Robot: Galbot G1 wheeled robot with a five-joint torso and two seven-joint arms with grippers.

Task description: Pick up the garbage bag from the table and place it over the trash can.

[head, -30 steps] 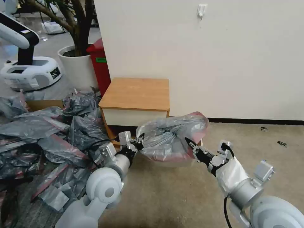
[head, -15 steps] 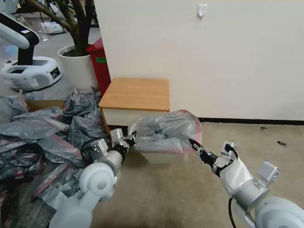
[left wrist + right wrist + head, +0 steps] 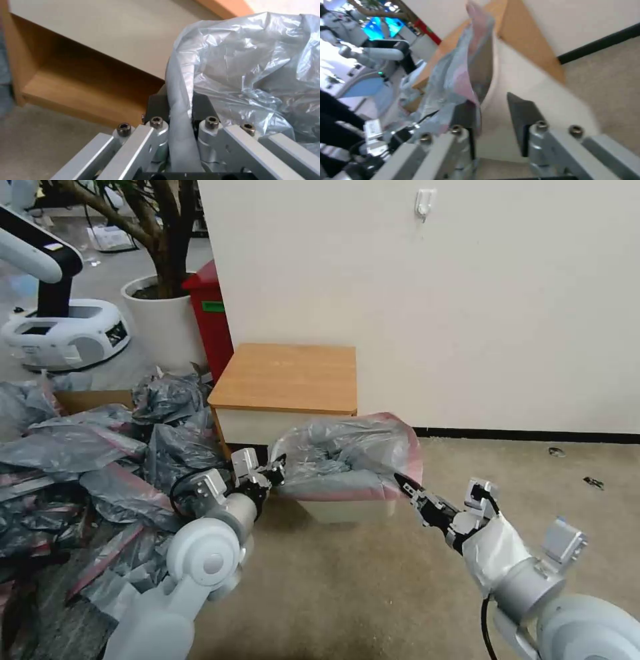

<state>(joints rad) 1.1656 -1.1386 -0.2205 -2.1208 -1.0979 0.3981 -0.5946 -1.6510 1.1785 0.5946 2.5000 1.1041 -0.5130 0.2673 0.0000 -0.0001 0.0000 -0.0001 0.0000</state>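
Observation:
The garbage bag [image 3: 347,453], thin grey plastic with a pink-red band, is puffed up over the top of the beige trash can [image 3: 350,510], which stands on the floor in front of the table [image 3: 287,377]. My left gripper [image 3: 277,468] is at the bag's left edge, shut on a bunched fold of the bag [image 3: 181,100]. At the bin's right corner, my right gripper [image 3: 403,485] is open. Its fingers straddle the bin's wall [image 3: 506,82], and the bag's pink edge [image 3: 466,82] lies against one pad [image 3: 466,115].
A heap of darker grey bags [image 3: 100,460] covers the floor to the left. A red bin [image 3: 210,313], a white plant pot [image 3: 160,323] and another robot's base [image 3: 63,330] stand behind it. Bare carpet [image 3: 533,467] lies to the right, along the wall.
Both arms have come down and the bag has shifted left together with the bin. The left arm has also drawn left, stretching the bag.

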